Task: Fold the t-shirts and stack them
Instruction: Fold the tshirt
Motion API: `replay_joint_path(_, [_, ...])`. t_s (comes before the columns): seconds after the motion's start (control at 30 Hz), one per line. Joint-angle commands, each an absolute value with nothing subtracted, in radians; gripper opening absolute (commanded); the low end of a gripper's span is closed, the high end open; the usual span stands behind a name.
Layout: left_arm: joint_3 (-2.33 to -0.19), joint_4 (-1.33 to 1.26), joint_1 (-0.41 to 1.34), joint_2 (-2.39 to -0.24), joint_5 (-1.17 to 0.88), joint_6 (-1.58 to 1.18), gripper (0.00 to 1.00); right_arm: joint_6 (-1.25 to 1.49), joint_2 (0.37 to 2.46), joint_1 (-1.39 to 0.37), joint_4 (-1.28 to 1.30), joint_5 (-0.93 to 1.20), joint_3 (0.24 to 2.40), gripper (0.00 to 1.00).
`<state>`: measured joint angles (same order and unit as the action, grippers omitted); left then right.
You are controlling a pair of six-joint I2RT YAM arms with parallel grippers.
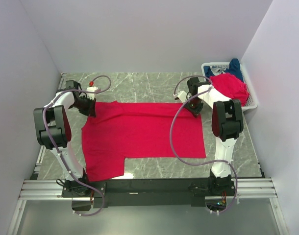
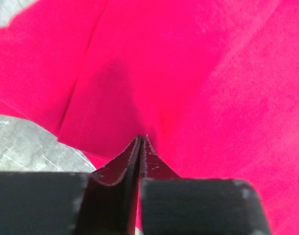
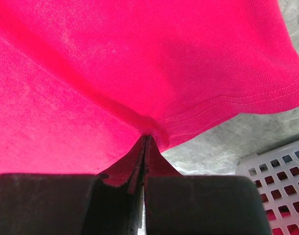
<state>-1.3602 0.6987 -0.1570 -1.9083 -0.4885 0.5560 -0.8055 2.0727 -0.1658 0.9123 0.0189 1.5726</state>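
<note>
Left fingers (image 2: 117,169) and right fingers (image 3: 127,169) seemingly both pinch the red t-shirt (image 1: 144,132).

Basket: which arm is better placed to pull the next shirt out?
Right, probably. The right gripper sits beside the basket at the far right; the left gripper is at the other end of the spread red shirt. Both are shut on it, so release first.
</note>
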Motion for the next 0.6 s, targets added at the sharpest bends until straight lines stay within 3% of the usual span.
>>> replay_joint_path(0.0, [-1.387, 0.755, -0.153, -1.856, -0.497, 0.58, 0.06, -0.816, 2.068, -0.169, 0.911, 0.002, 1.603, 0.0])
replay_joint_path(0.17, [-1.374, 0.796, -0.155, -1.83, -0.483, 0.643, 0.03, -0.844, 2.057, -0.169, 0.905, -0.023, 1.572, 0.0])
replay_joint_path(0.2, [-1.376, 0.819, -0.164, -1.825, -0.504, 0.65, 0.1, -0.85, 2.059, -0.169, 0.917, -0.018, 1.581, 0.02])
replay_joint_path(0.23, [-1.391, 0.83, -0.172, -1.822, -0.523, 0.658, 0.18, -0.85, 2.065, -0.169, 0.967, -0.003, 1.6, 0.24])
replay_joint_path(0.3, [-1.417, 0.857, -0.207, -1.824, -0.601, 0.654, 0.39, -0.824, 2.071, -0.167, 1.038, 0.11, 1.71, 0.43])
replay_joint_path(0.33, [-1.442, 0.861, -0.218, -1.83, -0.615, 0.625, 0.42, -0.809, 2.075, -0.169, 1.111, 0.154, 1.76, 0.51])
replay_joint_path(0.47, [-1.457, 0.796, -0.255, -1.827, -0.649, 0.537, 0.55, -0.65, 2.118, -0.207, 1.207, 0.409, 2.075, 0.51])
replay_joint_path(0.57, [-1.451, 0.75, -0.262, -1.83, -0.669, 0.465, 0.56, -0.467, 2.138, -0.265, 1.097, 0.475, 2.147, 0.5])
